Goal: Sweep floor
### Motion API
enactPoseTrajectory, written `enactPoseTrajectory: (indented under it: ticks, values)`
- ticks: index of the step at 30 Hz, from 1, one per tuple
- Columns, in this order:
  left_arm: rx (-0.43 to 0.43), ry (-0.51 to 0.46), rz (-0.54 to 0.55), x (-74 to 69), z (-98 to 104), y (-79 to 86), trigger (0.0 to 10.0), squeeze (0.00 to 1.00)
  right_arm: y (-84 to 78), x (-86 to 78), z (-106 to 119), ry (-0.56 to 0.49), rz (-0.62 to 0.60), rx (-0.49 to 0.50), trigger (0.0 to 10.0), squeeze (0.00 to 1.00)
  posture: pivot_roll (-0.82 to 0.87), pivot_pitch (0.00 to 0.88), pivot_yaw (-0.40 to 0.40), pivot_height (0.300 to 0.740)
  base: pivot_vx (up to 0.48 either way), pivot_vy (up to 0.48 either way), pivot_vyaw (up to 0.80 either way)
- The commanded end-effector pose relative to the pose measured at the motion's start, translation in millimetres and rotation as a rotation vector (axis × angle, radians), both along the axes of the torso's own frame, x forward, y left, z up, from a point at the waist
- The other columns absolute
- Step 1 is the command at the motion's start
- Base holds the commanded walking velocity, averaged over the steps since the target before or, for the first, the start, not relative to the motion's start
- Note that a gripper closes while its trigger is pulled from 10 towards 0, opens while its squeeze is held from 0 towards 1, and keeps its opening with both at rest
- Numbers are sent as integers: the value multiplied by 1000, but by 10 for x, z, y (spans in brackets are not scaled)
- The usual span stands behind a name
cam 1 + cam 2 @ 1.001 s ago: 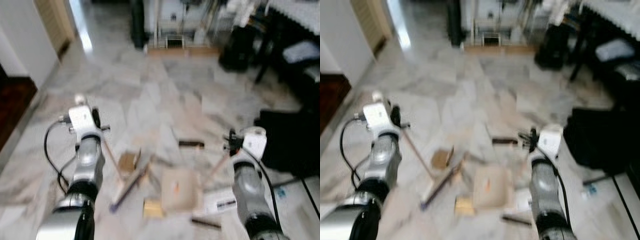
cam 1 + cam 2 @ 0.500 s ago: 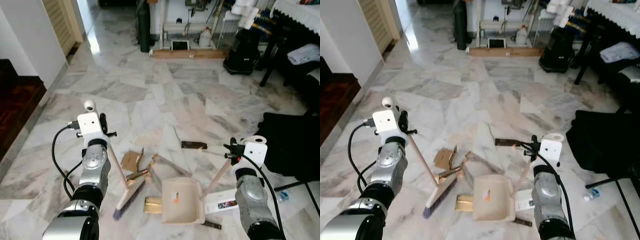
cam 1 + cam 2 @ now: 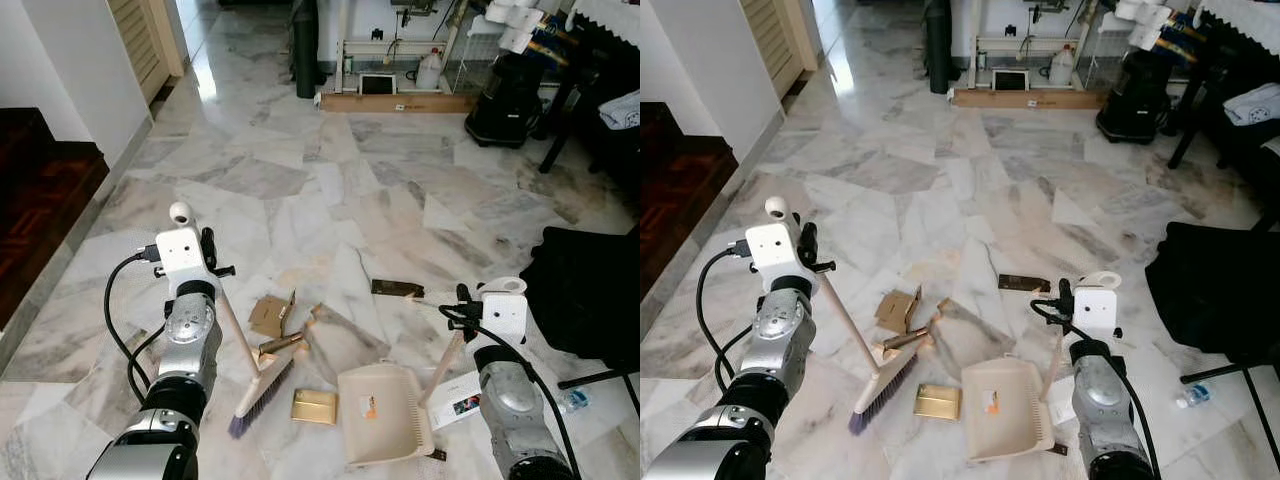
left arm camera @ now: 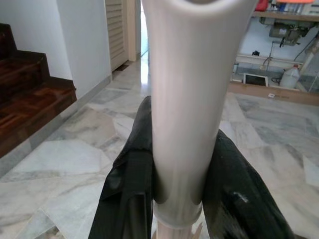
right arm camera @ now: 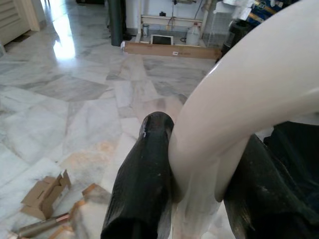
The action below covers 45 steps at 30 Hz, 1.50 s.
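The floor [image 3: 300, 190] is pale grey-and-cream marble in irregular slabs, glossy near the far doorway. Between the two grippers, low on the floor, lies the litter — a folded cardboard scrap [image 3: 268, 316], a brown tube [image 3: 282, 344] just beside it, and a flat gold packet [image 3: 314, 406] nearer the robot. The broom [image 3: 262, 386] has its bristles on the floor just right of the left gripper [image 4: 179, 199], touching the tube's end. The dustpan [image 3: 383, 412] rests flat beside the packet, below and left of the right gripper [image 5: 199, 199]. A dark strip [image 3: 397, 288] lies ahead of the right gripper; a printed leaflet [image 3: 458, 398] lies by the pan's right side. A dark cloth heap [image 3: 590, 290] sits further right.
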<state>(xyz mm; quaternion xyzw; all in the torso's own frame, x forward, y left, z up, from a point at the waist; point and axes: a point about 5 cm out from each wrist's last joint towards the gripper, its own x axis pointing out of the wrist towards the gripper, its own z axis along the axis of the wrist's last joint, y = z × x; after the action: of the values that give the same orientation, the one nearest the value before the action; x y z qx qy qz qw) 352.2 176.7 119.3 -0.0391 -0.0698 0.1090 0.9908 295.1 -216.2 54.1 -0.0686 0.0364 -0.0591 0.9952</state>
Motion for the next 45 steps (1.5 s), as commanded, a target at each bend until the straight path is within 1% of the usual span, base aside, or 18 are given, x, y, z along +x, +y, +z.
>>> enactPoseTrajectory:
  ticks: [1,9,10,12,14,15,18,21,25,33,39,45]
  values:
    - [27,-33,-1,6,83,23,10000,0,-29,6,30,-1,-1,-37,10000,0,-74,127,-3,740,0,0,0]
    - [41,-40,11,-21,102,56,10000,0,58,54,61,-6,21,-39,10000,0,-61,158,-13,740,0,0,0]
    - [41,-43,12,-23,110,57,10000,0,89,86,127,-50,19,28,10000,0,-60,161,-17,740,0,0,0]
    - [40,-45,14,-26,115,60,10000,0,94,110,180,-83,8,79,10000,0,-60,160,-18,740,0,0,0]
    - [39,-44,14,-25,116,59,10000,0,83,126,208,-93,1,89,10000,0,-60,159,-20,740,0,0,0]
    - [38,-43,15,-26,114,61,10000,0,74,156,274,-124,-8,111,10000,0,-61,155,-23,740,0,0,0]
    - [35,-43,16,-23,118,65,10000,0,55,197,366,-158,-20,146,10000,0,-63,151,-26,740,0,0,0]
    - [30,-44,15,-13,131,58,10000,0,38,216,406,-168,-16,138,10000,0,-65,144,-30,740,0,0,0]
    - [28,-44,14,-9,133,49,10000,0,25,208,394,-164,-16,140,10000,0,-65,141,-30,740,0,0,0]
    - [30,-46,10,-28,132,53,10000,0,62,162,286,-127,-10,137,10000,0,-55,152,-25,740,0,0,0]
    - [40,-43,10,-43,129,80,10000,0,109,132,208,-90,6,98,10000,0,-48,173,-21,740,0,0,0]
    - [44,-44,9,-64,123,88,10000,0,130,112,193,-84,23,69,10000,0,-46,186,-22,740,0,0,0]
